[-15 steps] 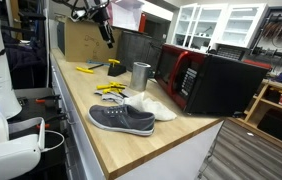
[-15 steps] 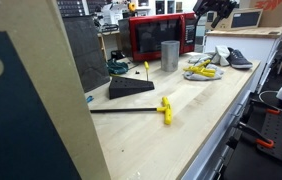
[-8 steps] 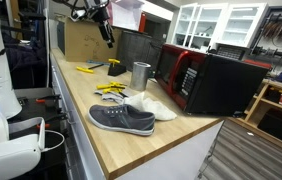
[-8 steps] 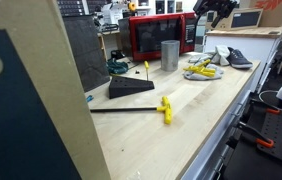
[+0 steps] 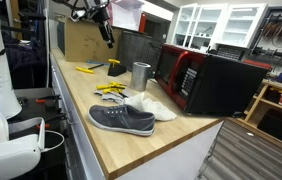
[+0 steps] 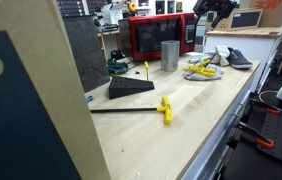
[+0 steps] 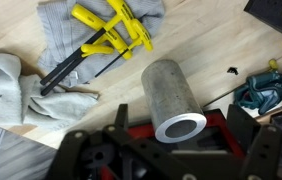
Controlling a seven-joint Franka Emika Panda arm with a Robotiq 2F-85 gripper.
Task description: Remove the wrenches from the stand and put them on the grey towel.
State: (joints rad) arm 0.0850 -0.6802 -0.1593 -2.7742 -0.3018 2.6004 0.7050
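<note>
Wooden surface [image 5: 81, 98], long and narrow, keeps a bare strip along its front edge in both exterior views. At one end a loose T-handle wrench [image 6: 164, 108] lies with its black shaft flat on open wood, apart from the stand [image 6: 131, 88]. The stand, a black block, sits toward the back edge with one yellow handle [image 6: 146, 68] upright on it.

Next comes the grey towel [image 7: 66, 22], nearer the front edge, carrying several yellow-handled wrenches [image 7: 111, 35]. The wrist view shows them crossed over one another. Just beside the towel, toward the back edge, stands the steel cup [image 7: 176, 100]. The wrist view looks down on its open rim, but I cannot tell what the cup holds.

A white cloth [image 5: 151, 105] and a grey shoe [image 5: 121, 118] fill the other end, the shoe close to the front edge. A red microwave [image 5: 196, 80] lines the back edge beside them.

The gripper [image 5: 107, 36] hangs high, off to the front-edge side of the cup, jaws spread wide and gripping nothing, with free air all round it.
</note>
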